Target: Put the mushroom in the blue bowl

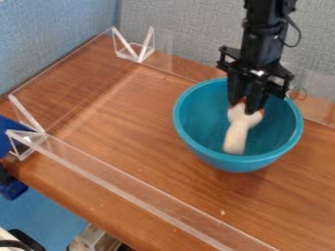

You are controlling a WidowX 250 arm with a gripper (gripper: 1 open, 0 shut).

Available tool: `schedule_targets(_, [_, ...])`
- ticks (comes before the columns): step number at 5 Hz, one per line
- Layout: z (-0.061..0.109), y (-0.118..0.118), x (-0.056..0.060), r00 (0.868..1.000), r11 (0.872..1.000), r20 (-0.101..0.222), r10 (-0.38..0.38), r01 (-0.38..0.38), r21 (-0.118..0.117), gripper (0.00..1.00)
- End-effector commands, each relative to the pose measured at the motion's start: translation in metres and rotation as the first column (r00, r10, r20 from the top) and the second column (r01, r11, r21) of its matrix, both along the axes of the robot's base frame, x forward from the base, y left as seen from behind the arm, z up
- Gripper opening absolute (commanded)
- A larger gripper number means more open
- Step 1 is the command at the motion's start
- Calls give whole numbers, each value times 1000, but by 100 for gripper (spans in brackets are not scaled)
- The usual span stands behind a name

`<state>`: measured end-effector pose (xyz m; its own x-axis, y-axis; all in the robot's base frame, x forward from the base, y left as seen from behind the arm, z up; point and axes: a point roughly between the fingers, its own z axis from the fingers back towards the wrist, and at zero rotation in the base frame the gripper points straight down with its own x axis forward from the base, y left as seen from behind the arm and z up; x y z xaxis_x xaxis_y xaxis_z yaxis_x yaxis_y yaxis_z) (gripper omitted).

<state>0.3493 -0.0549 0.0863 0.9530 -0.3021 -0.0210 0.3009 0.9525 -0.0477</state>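
Note:
The blue bowl (pixel 199 125) sits on the wooden table at the right. Inside it is the mushroom (pixel 237 133), its cream stem slanting down toward the bowl's floor. The cap end is up between the fingers, and only a trace of orange shows there. My gripper (pixel 249 106) points straight down over the bowl, and its black fingers are shut on the top of the mushroom. I cannot tell whether the stem's lower end still touches the bowl.
A low clear acrylic wall (pixel 118 186) runs along the table's front edge. Another clear acrylic wall (pixel 170 61) runs along the back, with clear triangular brackets at the left (pixel 26 137) and far corner (pixel 131 44). Bare wood (pixel 118 108) lies left of the bowl.

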Motion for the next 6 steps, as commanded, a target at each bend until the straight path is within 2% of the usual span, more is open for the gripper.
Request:
schedule_targets(1, [41,3,12,992,1000,124,4,-3,-10,0])
schedule_targets(3, [54,5,19,987,1000,161,-5,6,-3,0])
schedule_targets(4, [54,6,24,986,1000,168,-10,9,1,0])
schedule_targets(6, [44,8,31,987,1000,159,-18,17,9,0])
